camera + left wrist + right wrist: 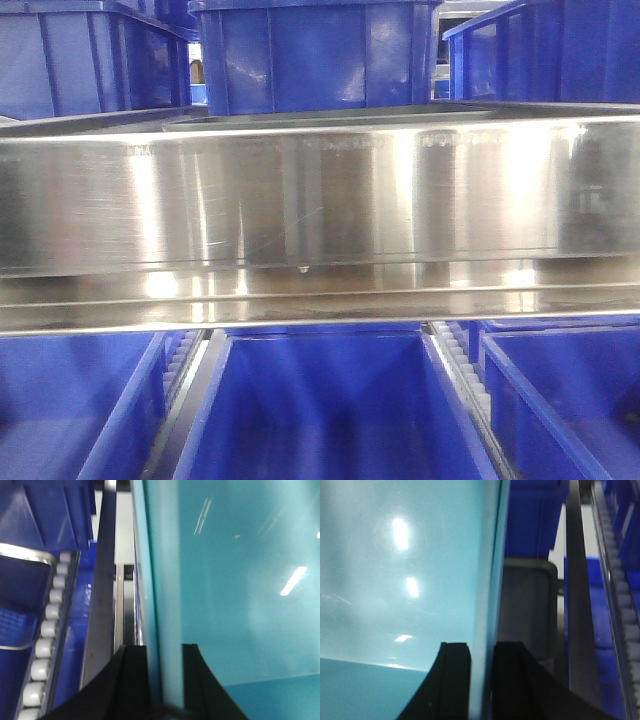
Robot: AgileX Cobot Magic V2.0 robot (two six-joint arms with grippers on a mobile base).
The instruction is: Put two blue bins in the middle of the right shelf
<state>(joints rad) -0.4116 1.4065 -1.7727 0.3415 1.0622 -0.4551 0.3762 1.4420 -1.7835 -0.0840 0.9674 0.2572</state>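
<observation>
Left hand (164, 649) and right hand (481, 646) pinch opposite bin (240, 580) walls, seemingly lengthwise.

A broad steel shelf rail (320, 200) is seen straight ahead, streaked with bright reflections of overhead light. Dark blue crates (315, 55) are stacked above it, and lower crates (330, 410) are lined up beneath. A track of white rollers (42, 650) is seen left of the left claw (164, 652). A second roller track (622, 605) is seen right of the right claw (481, 650), with a grey tray (527, 610) just beyond that claw.
</observation>
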